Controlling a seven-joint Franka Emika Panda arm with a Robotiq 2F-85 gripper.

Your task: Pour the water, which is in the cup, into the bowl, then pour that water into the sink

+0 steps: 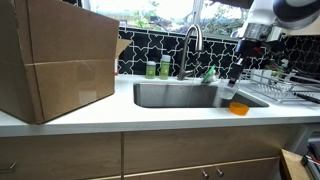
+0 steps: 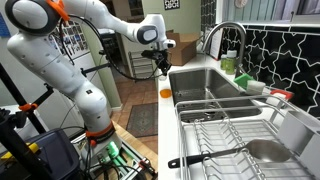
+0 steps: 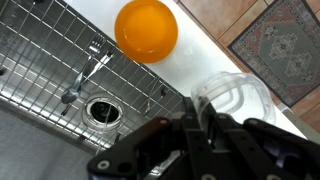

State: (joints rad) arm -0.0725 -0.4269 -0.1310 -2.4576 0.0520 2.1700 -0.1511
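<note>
Tool (image 3: 203, 120) appears closed on cup (image 3: 232, 95), held nr bowl (image 3: 146, 29) on counter (image 1: 150, 118); est. step 1 (cup to bowl) not yet done; sink (image 1: 175, 95) pour remaining.

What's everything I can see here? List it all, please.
cardboard box: one, brown, on the countertop
sink: one, steel, sunk in the white countertop
faucet: one, steel, behind the sink
bottles: two, green, behind the sink
bowl: one, orange, on the countertop by the sink
cup: one, clear, in the gripper
dish rack: one, wire, beside the sink
rug: one, patterned, on the floor
robot arm: one, white, above the countertop
gripper: one, black, shut on the cup
</note>
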